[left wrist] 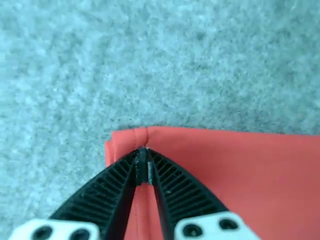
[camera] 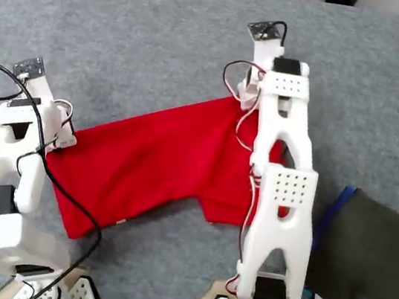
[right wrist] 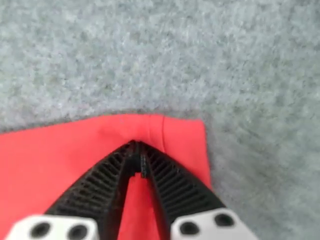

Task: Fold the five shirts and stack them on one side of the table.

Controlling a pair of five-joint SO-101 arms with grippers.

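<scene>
Corners of red shirt [camera: 152,161] pinched by left hand [left wrist: 142,154], right hand [right wrist: 135,147]; dark garment [camera: 377,266] nearby.

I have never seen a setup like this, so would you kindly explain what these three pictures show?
These are two white robot arms, the left arm and the right arm, at a grey table. One picture looks down from a fixed camera above; the other two come from cameras on each arm's wrist, looking along its black gripper. A red shirt lies on the table. The left gripper is shut on one corner of it, the right gripper on another. A dark garment lies beside the right arm.
</scene>
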